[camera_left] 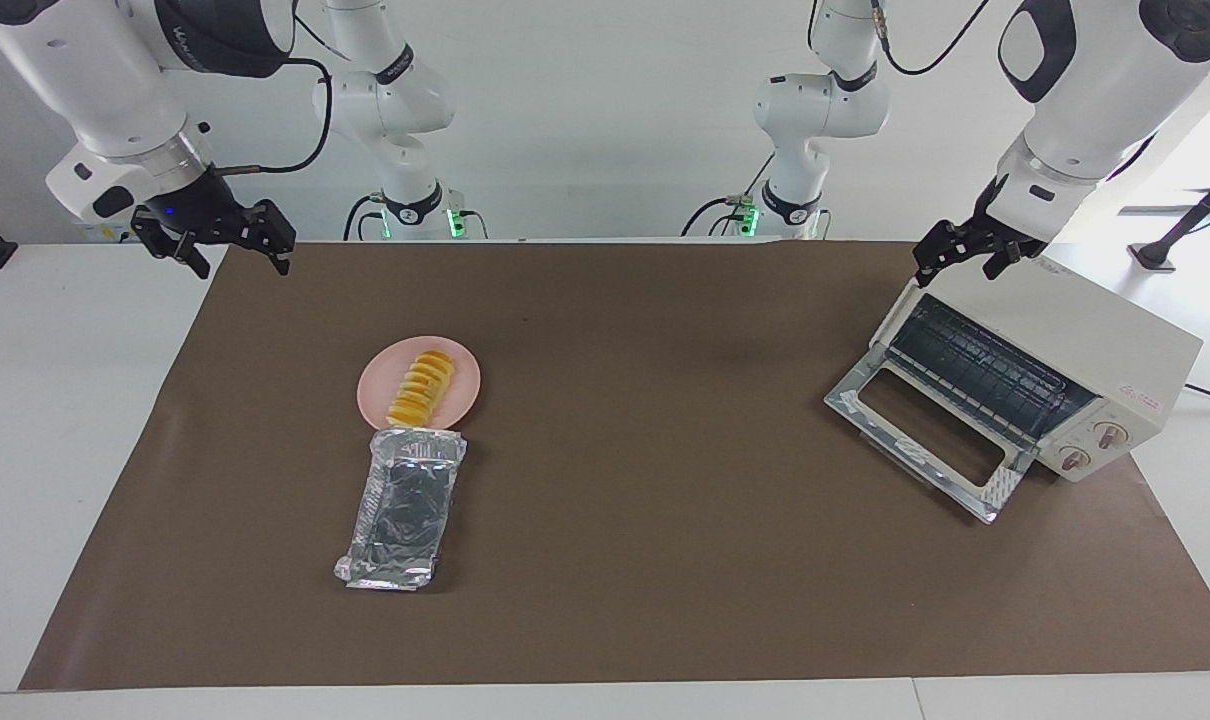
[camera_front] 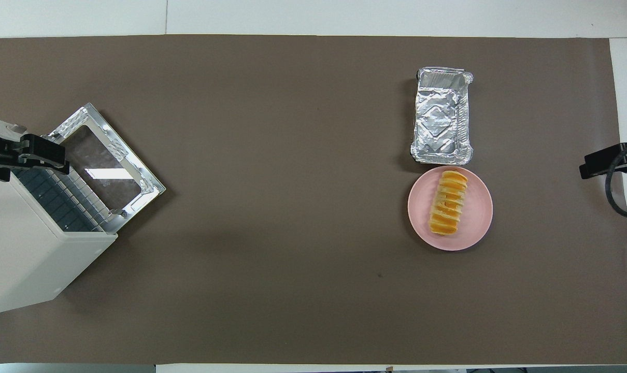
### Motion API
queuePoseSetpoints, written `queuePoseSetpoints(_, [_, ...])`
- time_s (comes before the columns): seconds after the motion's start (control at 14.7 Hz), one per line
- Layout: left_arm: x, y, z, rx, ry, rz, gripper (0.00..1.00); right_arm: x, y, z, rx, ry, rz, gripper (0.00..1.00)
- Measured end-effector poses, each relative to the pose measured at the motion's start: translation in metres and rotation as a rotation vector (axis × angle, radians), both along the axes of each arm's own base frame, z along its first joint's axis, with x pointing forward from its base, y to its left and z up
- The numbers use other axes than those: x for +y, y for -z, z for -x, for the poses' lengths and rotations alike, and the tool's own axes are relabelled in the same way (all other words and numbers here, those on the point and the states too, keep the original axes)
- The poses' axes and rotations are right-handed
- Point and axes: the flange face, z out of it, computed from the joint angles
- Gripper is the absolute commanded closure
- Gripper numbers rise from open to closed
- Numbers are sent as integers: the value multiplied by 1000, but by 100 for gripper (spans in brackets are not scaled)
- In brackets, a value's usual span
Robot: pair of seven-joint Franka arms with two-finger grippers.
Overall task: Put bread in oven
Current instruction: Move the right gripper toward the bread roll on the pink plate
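Foil tray, empty; oven, door down, at the left arm's end; plate beside the tray, holding bread, long axis running toward the robots; right gripper likelier to fetch it, fingers apart, empty; left gripper over the oven, likewise.

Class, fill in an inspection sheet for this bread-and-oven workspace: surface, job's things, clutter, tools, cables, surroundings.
Surface: brown mat over a white table.
Job's things: bread lies on a pink plate; oven at the left arm's end, glass door dropped open.
Clutter: foil tray, empty, touching the plate, farther from the robots.
Tools: left tool open, over the oven; right tool open, over the mat's edge, holding nothing.
Cables: black cables on both arms.
Surroundings: white wall; two more arm bases.
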Motion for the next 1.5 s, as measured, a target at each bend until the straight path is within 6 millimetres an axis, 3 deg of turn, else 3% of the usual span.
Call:
queuePoseSetpoints(0.61, [0, 0, 0, 0, 0, 0, 0, -4, 1, 1, 3, 7, 0, 0])
queuePoseSetpoints(0.95, [0, 0, 0, 0, 0, 0, 0, 5, 21, 5, -13, 1, -2, 0])
queuePoseSetpoints(1.16, [0, 0, 0, 0, 0, 0, 0, 38, 56, 12, -48, 32, 2, 0])
queuePoseSetpoints(1.5, [0, 0, 0, 0, 0, 0, 0, 128, 137, 17, -43, 129, 19, 0])
